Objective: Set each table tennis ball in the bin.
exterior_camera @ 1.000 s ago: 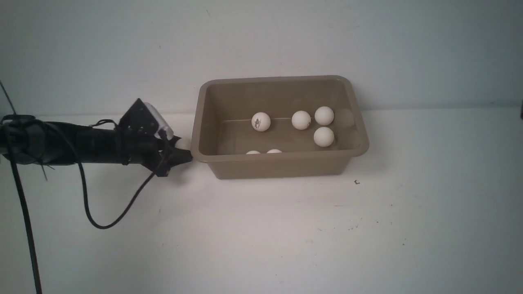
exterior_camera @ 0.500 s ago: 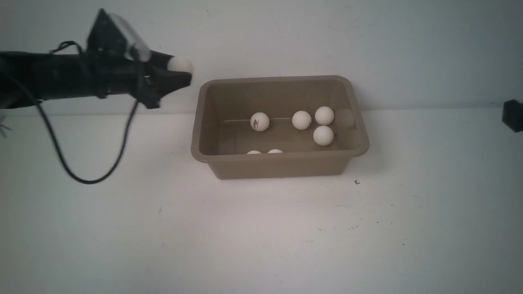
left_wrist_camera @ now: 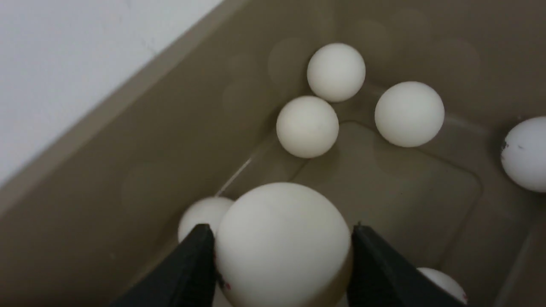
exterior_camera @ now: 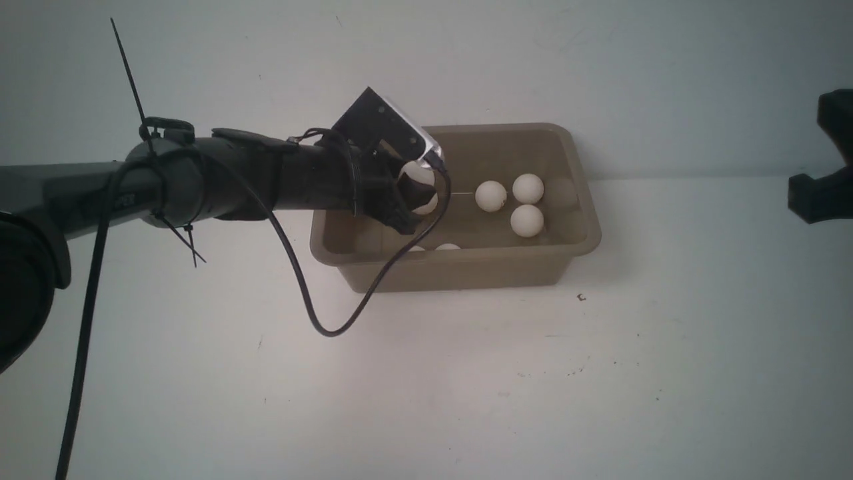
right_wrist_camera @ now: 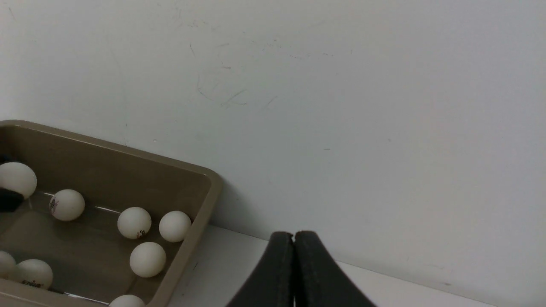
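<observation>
The taupe bin (exterior_camera: 466,272) stands at the back of the white table. My left gripper (exterior_camera: 414,190) hangs over the bin's left half, shut on a white table tennis ball (exterior_camera: 414,175). In the left wrist view the ball (left_wrist_camera: 282,243) sits clamped between both black fingers (left_wrist_camera: 190,264), above the bin floor (left_wrist_camera: 384,187). Several more balls lie inside, three of them (exterior_camera: 491,196) grouped at the back right and one with a logo (exterior_camera: 428,204) just below the gripper. My right gripper (right_wrist_camera: 293,235) is shut and empty, to the right of the bin (right_wrist_camera: 204,200).
A loose black cable (exterior_camera: 320,320) loops down from the left arm to the table in front of the bin. Part of my right arm (exterior_camera: 823,193) shows at the right edge. A white wall (exterior_camera: 426,60) stands right behind the bin.
My left gripper lifted the ball from the table beside the bin's left wall, then carried it right and over the bin. My right arm has come further into view at the right edge.
</observation>
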### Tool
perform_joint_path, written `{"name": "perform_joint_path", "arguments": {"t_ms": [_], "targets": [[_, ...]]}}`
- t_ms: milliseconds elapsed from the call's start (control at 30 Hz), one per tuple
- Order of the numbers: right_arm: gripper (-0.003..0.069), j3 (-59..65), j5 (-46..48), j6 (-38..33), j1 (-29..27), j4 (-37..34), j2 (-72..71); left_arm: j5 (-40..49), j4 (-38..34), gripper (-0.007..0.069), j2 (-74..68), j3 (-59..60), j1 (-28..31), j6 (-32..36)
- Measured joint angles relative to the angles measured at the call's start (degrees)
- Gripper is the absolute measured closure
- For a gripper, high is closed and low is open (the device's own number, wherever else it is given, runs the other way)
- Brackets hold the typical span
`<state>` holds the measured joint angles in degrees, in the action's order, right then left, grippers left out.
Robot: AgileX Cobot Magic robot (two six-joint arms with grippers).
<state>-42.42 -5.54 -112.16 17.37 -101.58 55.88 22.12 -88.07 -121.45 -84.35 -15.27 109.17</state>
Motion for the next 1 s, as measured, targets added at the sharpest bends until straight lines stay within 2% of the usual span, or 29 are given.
{"name": "perform_joint_path", "arguments": {"t_ms": [100, 200, 267, 333, 433, 567, 600, 700, 800, 1000], "targets": [[0.0676, 0.00, 0.00, 0.32, 0.00, 0.00, 0.00, 0.48, 0.01, 0.0226, -0.49, 0.06, 0.11, -5.56], [0.0676, 0.00, 0.00, 1.26, 0.00, 0.00, 0.00, 1.57, 0.01, 0.0120, -0.55, 0.06, 0.23, -10.25], [0.0676, 0.00, 0.00, 1.50, 0.00, 0.00, 0.00, 2.02, 0.01, 0.0081, -0.48, 0.06, 0.23, -12.62], [0.0676, 0.00, -0.24, 1.52, 0.00, 0.00, 0.00, 3.36, 1.00, 0.0063, 0.51, 0.06, 0.27, -15.23], [0.0676, 0.00, -1.87, 1.22, 0.00, 0.00, -0.53, 5.35, 2.99, 0.0090, 2.55, 0.18, 0.33, -16.45], [0.0676, -0.68, -11.32, -1.46, 0.00, -0.23, -5.27, 10.89, 10.61, 0.0352, 13.13, 0.30, 0.33, -18.45], [0.0676, -0.68, -12.86, -1.66, 0.00, -0.23, -6.16, 11.46, 11.51, 0.0381, 14.88, 0.37, 0.33, -18.87], [0.0676, -0.68, -20.42, -2.09, 0.00, -0.53, -11.02, 13.77, 16.22, 0.0568, 23.60, 1.64, 0.33, -21.31], [0.0676, 0.49, -24.01, -2.35, 0.00, -0.66, -16.80, 14.06, 19.98, 0.0622, 30.61, 4.63, 0.33, -24.10], [0.0676, 6.86, -24.08, -2.75, 0.00, -0.66, -24.94, 8.66, 23.15, 0.0629, 42.27, 17.30, 0.33, -27.34]]}}
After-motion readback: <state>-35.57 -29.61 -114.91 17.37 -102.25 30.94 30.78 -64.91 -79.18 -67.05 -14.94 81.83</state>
